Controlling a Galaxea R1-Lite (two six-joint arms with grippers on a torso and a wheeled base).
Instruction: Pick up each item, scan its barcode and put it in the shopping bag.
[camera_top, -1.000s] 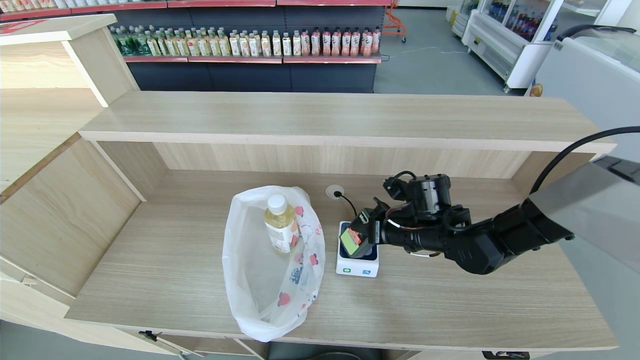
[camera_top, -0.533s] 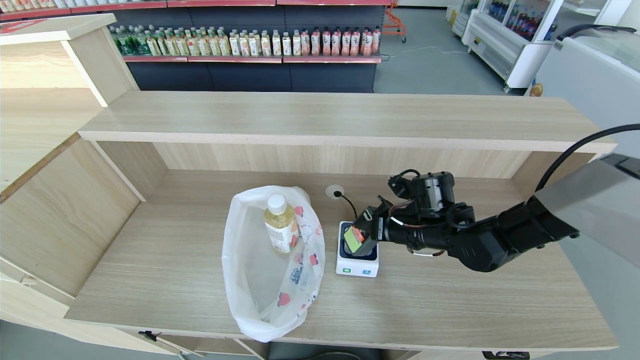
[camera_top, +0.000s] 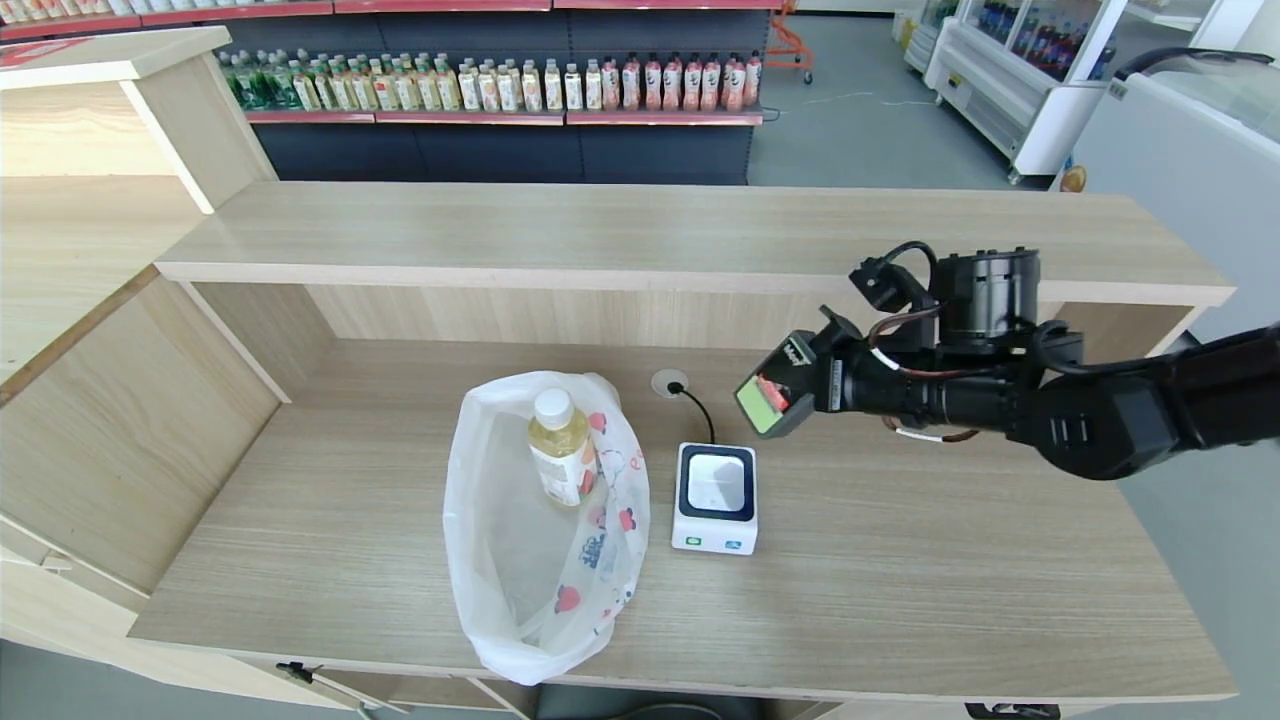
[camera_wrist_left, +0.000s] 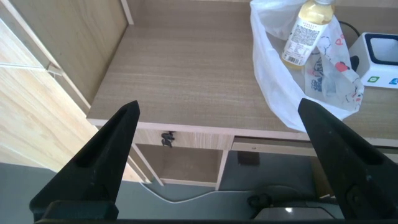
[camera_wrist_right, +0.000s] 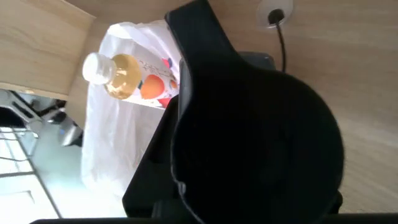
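Green-and-red little packet (camera_top: 762, 405) isn't parked low over the scanner (camera_top: 715, 495) anymore like it is a second back. Our right gripper (camera_top: 770, 398) now has it up in the right-centre of the head frame, well apart from the scanner, whose dark window is uncovered again. Jaws are clamped on the packet, green face pointing toward the left of the frame. We reckon the scan pass is over and bagging comes next, but the lift carries it away from the shopping bag (camera_top: 500, 600), so we need a swing back left over the bag's mouth. Bag lies centre-left on the counter (camera_top: 900, 600) with the bottle (camera_top: 560, 450) already inside, neither one shifted. Our left gripper (camera_wrist_left: 219, 106) sits spread wide with nothing in it, out past the counter's front edge
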